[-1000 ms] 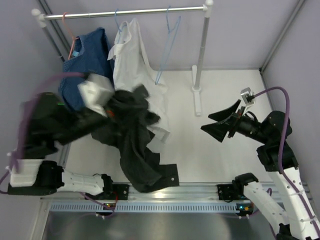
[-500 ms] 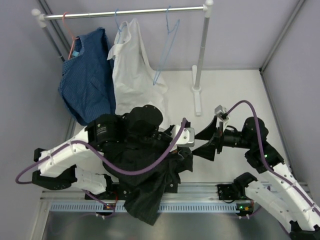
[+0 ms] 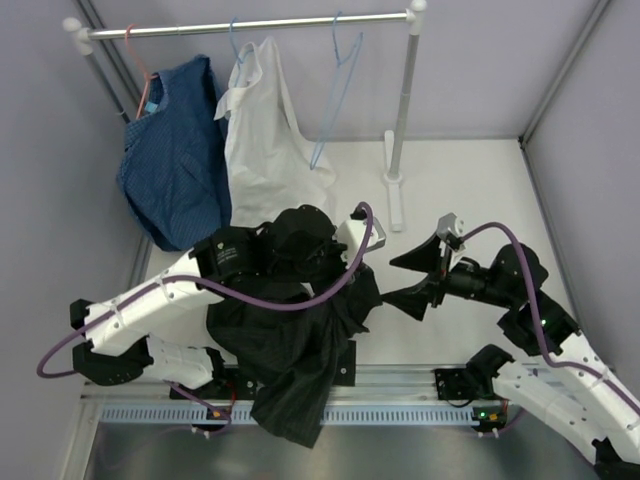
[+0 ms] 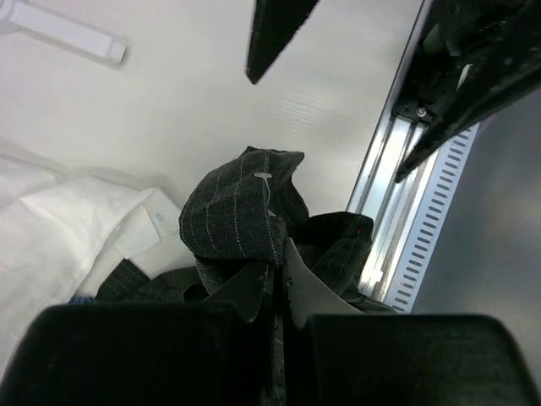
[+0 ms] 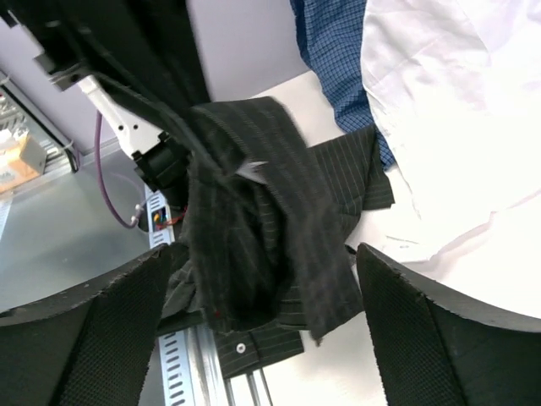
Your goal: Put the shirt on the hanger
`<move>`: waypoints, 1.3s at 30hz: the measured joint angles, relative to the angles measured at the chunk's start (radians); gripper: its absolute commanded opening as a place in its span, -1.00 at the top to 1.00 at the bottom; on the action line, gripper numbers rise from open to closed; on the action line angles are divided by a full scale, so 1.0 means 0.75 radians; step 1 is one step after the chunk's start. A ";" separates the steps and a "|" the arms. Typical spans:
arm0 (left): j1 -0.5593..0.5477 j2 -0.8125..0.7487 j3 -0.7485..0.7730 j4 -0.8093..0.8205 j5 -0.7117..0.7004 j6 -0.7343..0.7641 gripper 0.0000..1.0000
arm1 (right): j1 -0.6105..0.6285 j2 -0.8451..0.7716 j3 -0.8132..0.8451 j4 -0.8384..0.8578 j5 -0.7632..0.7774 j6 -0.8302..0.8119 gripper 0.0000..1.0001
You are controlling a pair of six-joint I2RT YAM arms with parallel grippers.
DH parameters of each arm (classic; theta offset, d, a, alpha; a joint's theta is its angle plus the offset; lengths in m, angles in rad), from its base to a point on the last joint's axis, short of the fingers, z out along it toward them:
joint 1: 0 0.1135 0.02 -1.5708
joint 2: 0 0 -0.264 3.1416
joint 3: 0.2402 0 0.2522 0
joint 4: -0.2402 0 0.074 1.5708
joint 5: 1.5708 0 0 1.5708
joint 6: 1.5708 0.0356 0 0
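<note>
Left pincer (image 4: 275, 272) is squeezed shut on a bunch of the black shirt (image 3: 290, 350), and the rest of the shirt hangs down in a heap and spills over the near edge of the table (image 3: 470, 200). Right pincer (image 3: 412, 280) is open wide and holds nothing, just right of the shirt, with bare white table on its far side. Far off on the rail (image 3: 250, 25) hangs the light-blue hanger (image 3: 333, 105), well apart from the shirt, between the white shirt (image 3: 265, 140) on its left and the post (image 3: 405, 90) on its right.
</note>
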 measured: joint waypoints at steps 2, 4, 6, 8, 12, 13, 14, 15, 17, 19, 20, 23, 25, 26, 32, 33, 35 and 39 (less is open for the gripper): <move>0.034 -0.008 -0.033 0.014 0.000 -0.013 1.00 | 0.023 0.012 0.000 0.007 0.002 -0.014 -0.58; 0.056 -0.021 -0.054 0.032 0.010 -0.024 1.00 | 0.056 0.044 0.000 0.009 0.022 -0.028 -0.49; 0.066 -0.037 -0.058 0.050 0.034 -0.033 1.00 | 0.097 0.092 0.000 0.011 0.060 -0.042 -0.43; 0.068 -0.052 -0.058 0.066 0.057 -0.034 1.00 | 0.138 0.146 0.000 0.013 0.116 -0.057 -0.33; 0.075 -0.067 -0.058 0.083 0.093 -0.035 1.00 | 0.191 0.261 0.002 0.016 0.208 -0.089 0.02; 0.078 -0.068 -0.058 0.085 0.098 -0.037 1.00 | 0.202 0.299 0.007 0.015 0.228 -0.100 0.47; 0.081 -0.068 -0.059 0.087 0.100 -0.038 1.00 | 0.216 0.333 0.011 0.021 0.242 -0.115 0.72; 0.084 -0.068 -0.061 0.087 0.098 -0.041 1.00 | 0.229 0.366 0.017 0.019 0.256 -0.119 0.98; 0.096 -0.068 -0.061 0.087 0.066 -0.049 0.88 | 0.267 0.417 0.025 0.020 0.300 -0.129 1.00; 0.106 -0.068 -0.061 0.087 -0.020 -0.067 0.86 | 0.296 0.421 0.026 0.022 0.395 -0.124 1.00; 0.108 -0.068 -0.061 0.087 -0.101 -0.074 0.79 | 0.303 0.410 0.028 0.021 0.482 -0.115 1.00; 0.111 -0.068 -0.054 0.092 -0.385 -0.096 1.00 | 0.315 0.352 0.084 -0.025 0.866 -0.044 1.00; 0.109 -0.068 -0.046 0.125 -0.539 -0.101 1.00 | 0.322 0.325 0.198 -0.076 1.082 0.010 1.00; 0.108 -0.070 -0.039 0.155 -0.582 -0.097 1.00 | 0.328 0.311 0.272 -0.091 1.172 0.031 1.00; 0.081 -0.106 0.069 0.465 -0.600 -0.004 0.86 | 0.348 0.306 0.668 -0.209 1.343 0.085 1.00; 0.081 -0.109 0.090 0.486 -0.580 0.018 0.79 | 0.348 0.328 0.729 -0.243 1.335 0.091 1.00; 0.082 -0.115 0.113 0.524 -0.553 0.076 0.78 | 0.347 0.363 0.805 -0.284 1.329 0.112 1.00; 0.104 -0.134 0.036 0.568 -0.546 0.112 0.64 | 0.348 0.304 0.679 -0.331 1.362 0.193 1.00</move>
